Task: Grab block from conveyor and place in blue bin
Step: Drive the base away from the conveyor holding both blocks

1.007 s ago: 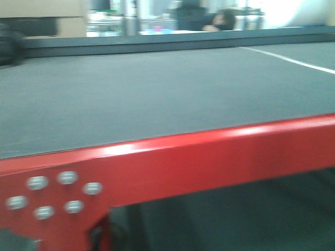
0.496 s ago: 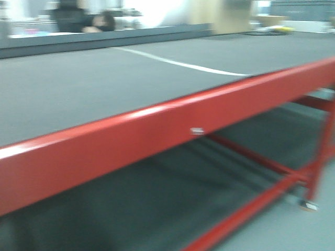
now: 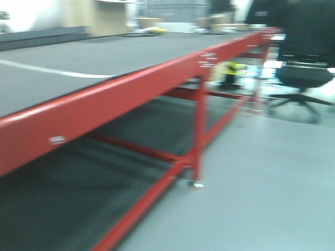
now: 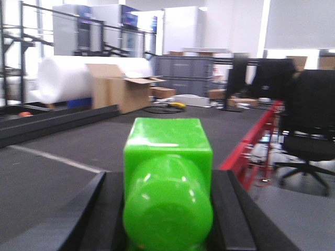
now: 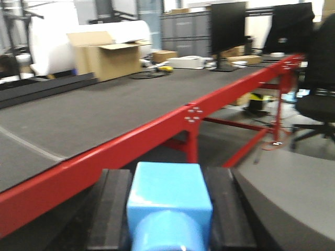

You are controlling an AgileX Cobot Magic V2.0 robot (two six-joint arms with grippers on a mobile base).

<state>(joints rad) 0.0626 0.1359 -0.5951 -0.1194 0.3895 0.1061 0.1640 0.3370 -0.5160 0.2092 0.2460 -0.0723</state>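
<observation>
The conveyor (image 3: pixel 78 60) is a wide dark grey belt with a red edge strip (image 3: pixel 104 104), running off to the back right; it also shows in the left wrist view (image 4: pixel 63 141) and the right wrist view (image 5: pixel 94 112). My left gripper (image 4: pixel 167 209) is shut on a green block (image 4: pixel 167 178), held above the belt. My right gripper (image 5: pixel 167 209) is shut on a light blue block (image 5: pixel 168 201), held beside the red edge. No blue bin shows in any view.
A black office chair (image 3: pixel 306 57) stands on the grey floor at the right. Red frame legs (image 3: pixel 198 130) run under the belt. Cardboard boxes (image 4: pixel 123 89) and a white roll (image 4: pixel 60 78) lie beyond the conveyor. A pale line (image 3: pixel 52 71) crosses the belt.
The front view has swung to the right along the conveyor: the belt has slid left, and the red legs, the floor and the office chair have come into view.
</observation>
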